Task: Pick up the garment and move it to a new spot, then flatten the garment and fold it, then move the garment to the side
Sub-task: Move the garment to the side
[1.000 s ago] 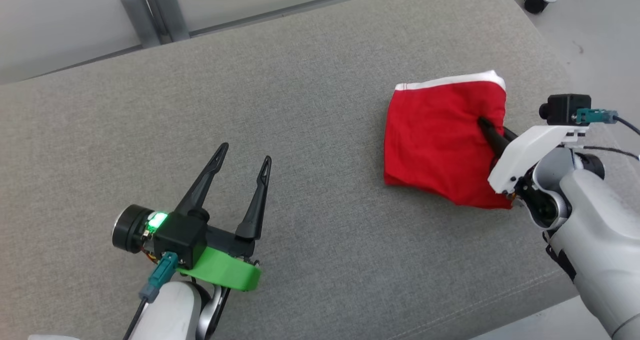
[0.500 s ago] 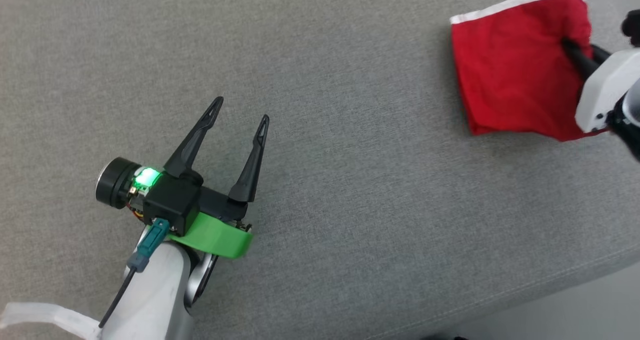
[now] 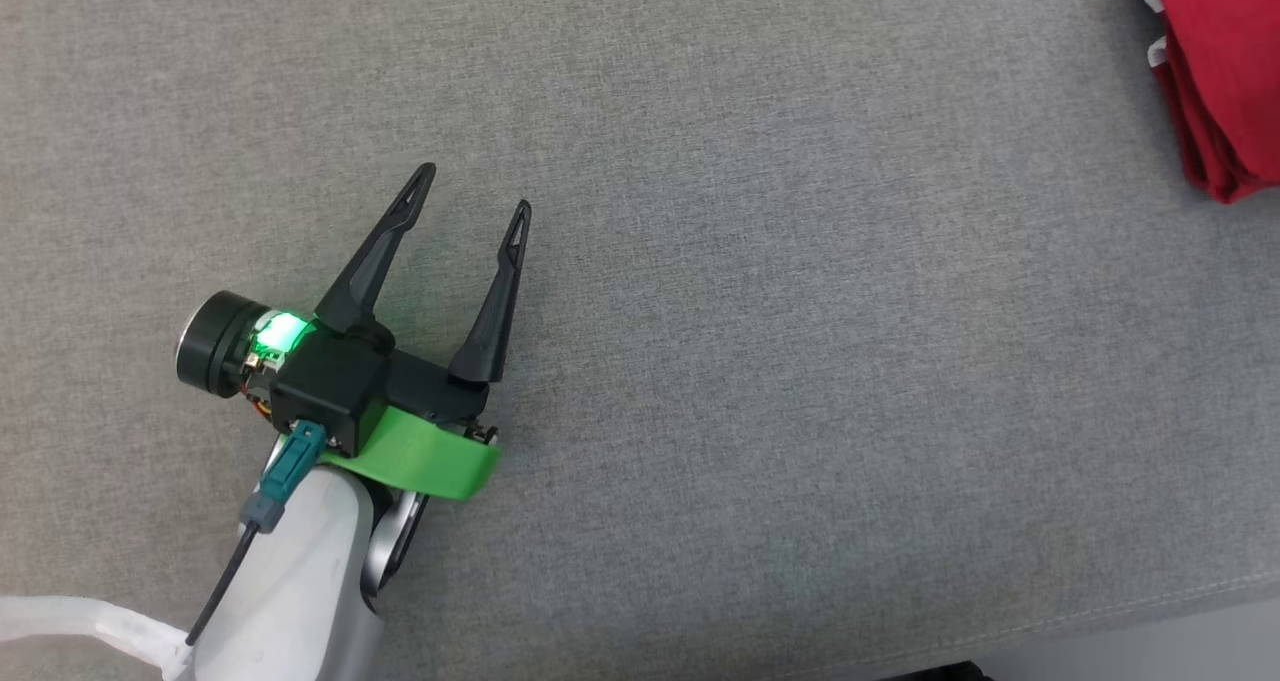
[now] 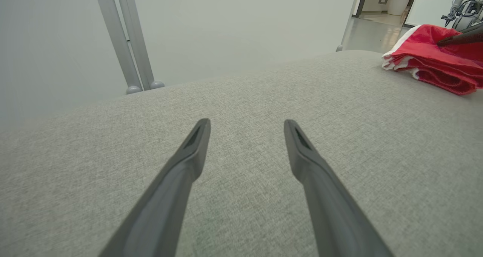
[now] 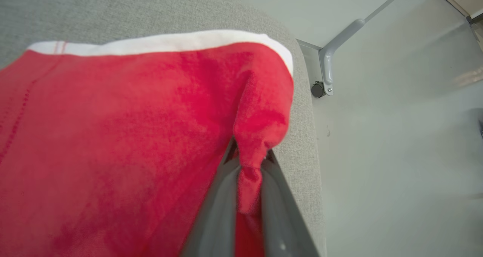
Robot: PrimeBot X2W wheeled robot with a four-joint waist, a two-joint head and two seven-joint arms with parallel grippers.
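Left gripper [image 3: 474, 189]: nearest the robot, low over the grey cushion [image 3: 800, 381]. Jaws spread wide, nothing between them. In the left wrist view both fingers point across bare upholstery. It is well apart from the work.

Garment [image 3: 1225, 71]: red with a white band, at the far right end of the cushion and cut off by the head view's upper right corner. The left wrist view shows it lying in stacked layers with white edging at the fold, so it appears to be folded already. Judged stage: the last step, shifting it to the side.

Right gripper [image 5: 251, 162]: jaws drawn close together on a bunched tuck of red cloth near the white-banded corner. The tuck stands up from the rest of the fabric, which spreads out flat to the left in the wrist view. It cannot be told how many layers are in the pinch.

Beyond the garment: the rounded cushion edge lies just beside the pinched corner. Past it are pale floor [image 5: 396, 155] and a metal leg with a caster [image 5: 325, 70].

Risks:
- If the pinch has only the top layer, a further pull could peel that layer off and undo the fold.
- The fabric sits near the edge, so more travel that way could send a lobe over it, and its weight could drag the rest to the floor.
- On release, cloth wedged between the fingers may cling and lift as the arm withdraws.
- The left gripper is too far off to pin the stack.
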